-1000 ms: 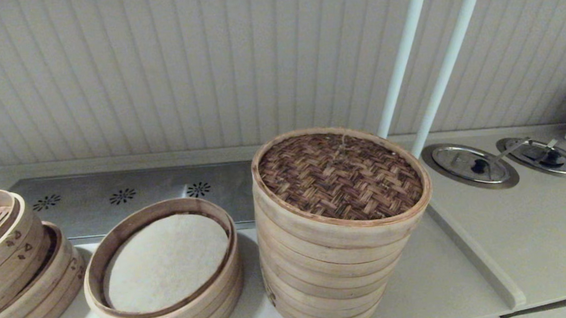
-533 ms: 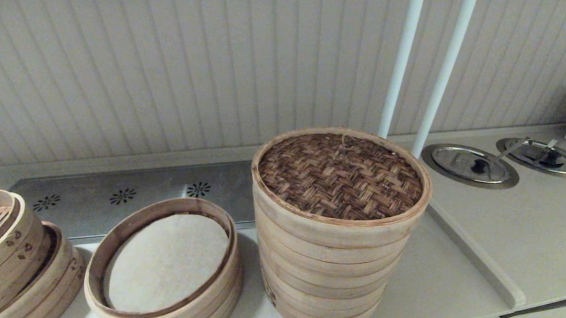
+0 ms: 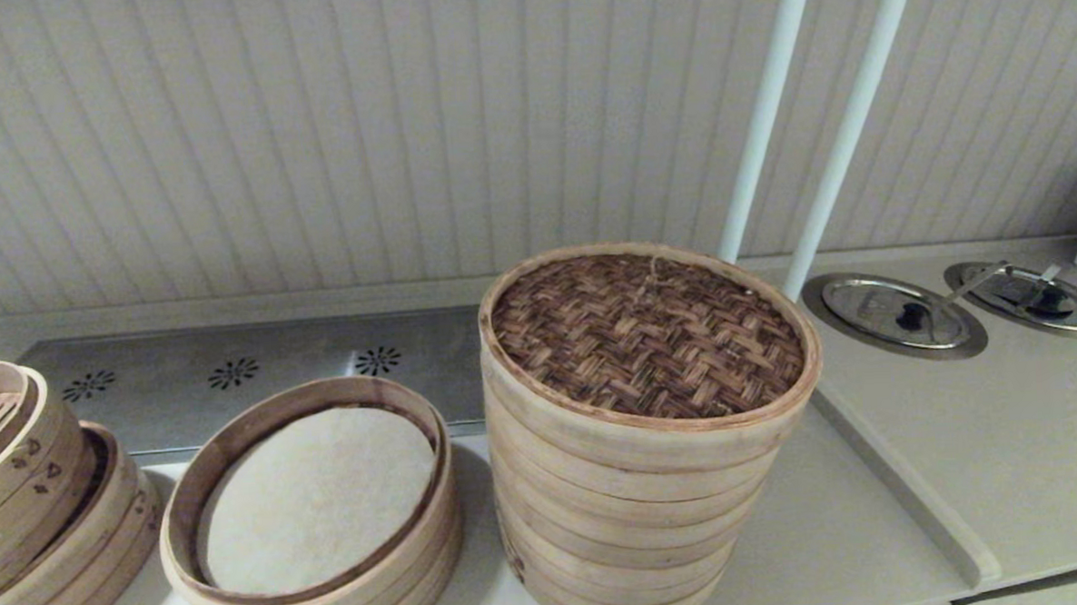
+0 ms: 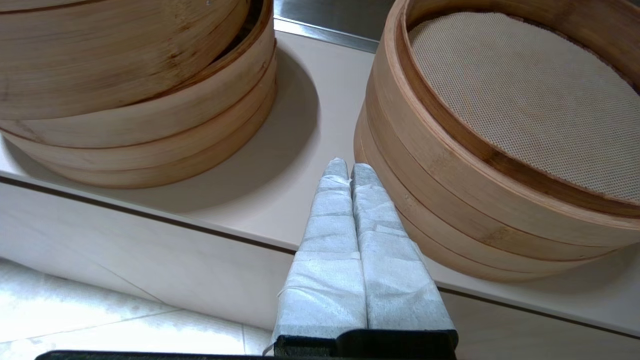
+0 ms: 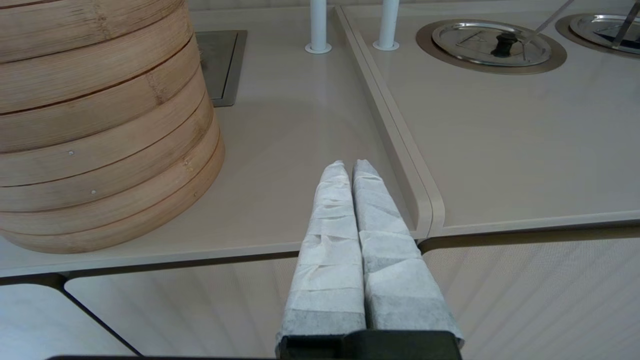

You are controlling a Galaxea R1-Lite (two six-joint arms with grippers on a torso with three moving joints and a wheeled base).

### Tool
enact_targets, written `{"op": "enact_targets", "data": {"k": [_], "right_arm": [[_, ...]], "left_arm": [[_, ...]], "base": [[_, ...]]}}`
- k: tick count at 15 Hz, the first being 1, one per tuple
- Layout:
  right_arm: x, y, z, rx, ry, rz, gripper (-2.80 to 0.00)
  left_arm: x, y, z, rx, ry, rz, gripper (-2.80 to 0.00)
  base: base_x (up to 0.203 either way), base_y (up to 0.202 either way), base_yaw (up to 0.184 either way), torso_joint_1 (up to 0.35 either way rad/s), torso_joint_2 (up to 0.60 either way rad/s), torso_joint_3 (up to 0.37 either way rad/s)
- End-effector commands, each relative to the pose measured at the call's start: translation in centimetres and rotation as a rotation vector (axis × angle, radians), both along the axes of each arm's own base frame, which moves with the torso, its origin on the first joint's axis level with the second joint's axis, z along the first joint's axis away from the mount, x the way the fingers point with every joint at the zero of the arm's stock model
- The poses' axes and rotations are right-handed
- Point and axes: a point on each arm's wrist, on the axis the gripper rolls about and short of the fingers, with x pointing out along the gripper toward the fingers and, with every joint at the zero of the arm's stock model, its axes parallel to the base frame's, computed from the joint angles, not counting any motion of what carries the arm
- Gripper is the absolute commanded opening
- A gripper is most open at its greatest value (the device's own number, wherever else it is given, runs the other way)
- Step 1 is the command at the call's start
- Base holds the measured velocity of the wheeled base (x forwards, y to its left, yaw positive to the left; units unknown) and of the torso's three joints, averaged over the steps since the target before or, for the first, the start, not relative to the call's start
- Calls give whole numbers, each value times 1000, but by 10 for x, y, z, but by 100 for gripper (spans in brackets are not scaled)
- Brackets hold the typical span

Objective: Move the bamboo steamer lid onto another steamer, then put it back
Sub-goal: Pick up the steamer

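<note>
No legible brand, label or writing is visible; the leftmost tilted trays carry small burnt-in marks that cannot be read.

The bamboo steamer lid sits level on top of the tall steamer stack, its dark woven face up and its pale hoop flush with the top ring. What the stack holds is hidden under the lid.

The left claw has its wrapped fingers pressed together and holds nothing. It hangs at the front edge of the tabletop, just off the wall of the low steamer, apart from it. That steamer holds a pale mesh liner and nothing on it. The tilted trays lie beyond the claw on its other side.

The right claw is likewise fully closed and empty, poised over the tabletop's front edge. The tall stack stands near it to one side, not touching. Two white poles rise well beyond it, and a recessed metal cover with a black knob lies farther off.
</note>
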Motion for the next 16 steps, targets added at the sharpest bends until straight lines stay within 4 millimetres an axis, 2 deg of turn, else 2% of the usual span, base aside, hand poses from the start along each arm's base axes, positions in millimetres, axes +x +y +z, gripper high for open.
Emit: {"op": "enact_targets", "data": {"k": [1, 5, 11, 16], "right_arm": [[0, 0, 0, 0, 3, -1, -280], [0, 0, -1, 0, 4, 0, -280], [0, 0, 0, 0, 3, 1, -280], [0, 0, 0, 0, 3, 1, -280]], "left_arm": [[1, 0, 0, -8, 3, 8, -280], [0, 1, 4, 8, -20, 68, -280], [3, 0, 11, 8, -24, 49, -280], [16, -6, 16, 7, -1, 2, -280]], "base": [[0, 0, 0, 0, 0, 0], [0, 0, 0, 0, 0, 0], [0, 0, 0, 0, 0, 0], [0, 0, 0, 0, 0, 0]]}}
